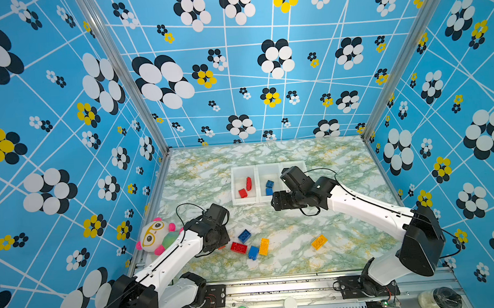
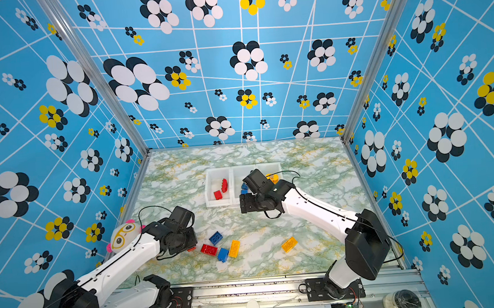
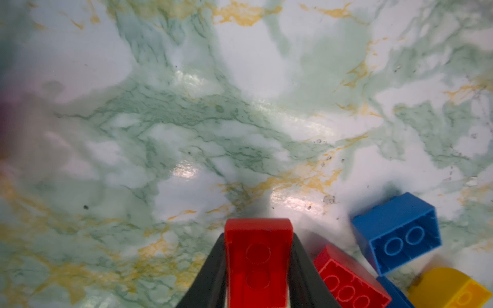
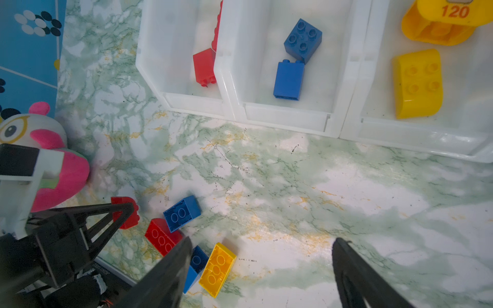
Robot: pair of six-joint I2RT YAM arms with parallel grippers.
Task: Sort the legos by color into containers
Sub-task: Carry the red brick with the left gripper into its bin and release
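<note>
Lab rig: patterned walls point(image 1: 234, 72), aluminium frame point(image 1: 120, 71)

Three joined white containers point(image 4: 285, 117) hold, left to right, two red legos point(image 1: 242, 193), two blue legos point(image 1: 269, 184) and two yellow legos point(image 4: 417, 82). Well apart from them, a red brick point(image 1: 239, 247), a blue brick point(image 1: 244, 235), a second blue brick point(image 1: 253, 252) and a yellow brick point(image 1: 264, 246) lie clustered. An orange brick point(image 1: 319, 242) lies alone. A small red brick point(image 3: 257, 256) sits clamped in the left gripper point(image 3: 258, 236).

Both top views look steeply down from high over the front edge, taking in the whole surface point(image 1: 349, 228) and both arms, overlapping almost fully. The left wrist view sits close over the surface, looking past the left hand point(image 3: 258, 240) and its red brick point(image 3: 256, 269). The right wrist view, higher, faces the bins point(image 4: 282, 120); both wrist views share the loose bricks point(image 3: 397, 232).
</note>
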